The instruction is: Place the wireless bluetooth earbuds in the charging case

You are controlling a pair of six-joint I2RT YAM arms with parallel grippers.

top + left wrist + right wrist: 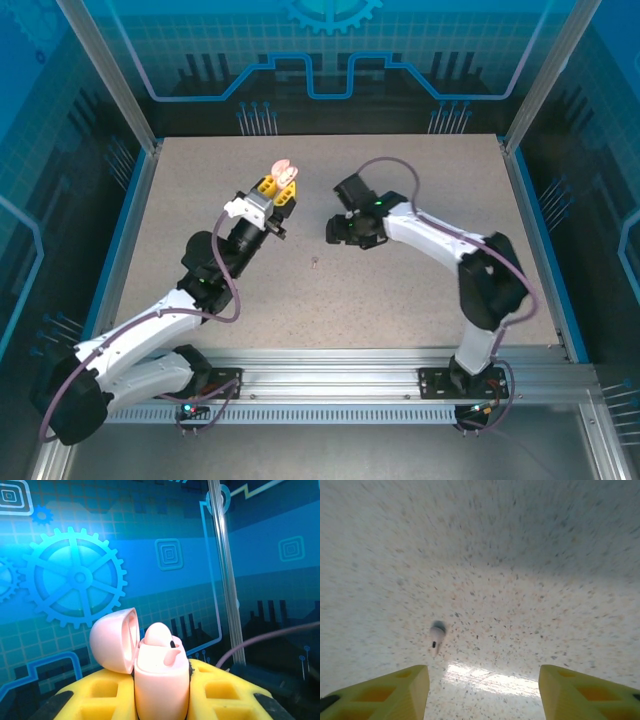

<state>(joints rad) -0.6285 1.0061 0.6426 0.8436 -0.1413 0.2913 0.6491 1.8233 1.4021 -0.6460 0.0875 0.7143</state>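
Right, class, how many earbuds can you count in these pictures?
2. A seated earbud sits in the open pink case held by the left gripper; a loose earbud lies on the table near the right gripper. More may be hidden.

Speckled beige surface (400,300), edged by a blue border (537,240), with an aluminium rail (330,380) along its near side. Behind it we see translucent blue panels (200,60) printed with circuit lines and a large gear (75,577). Metal posts (108,80) rise from the back corners.
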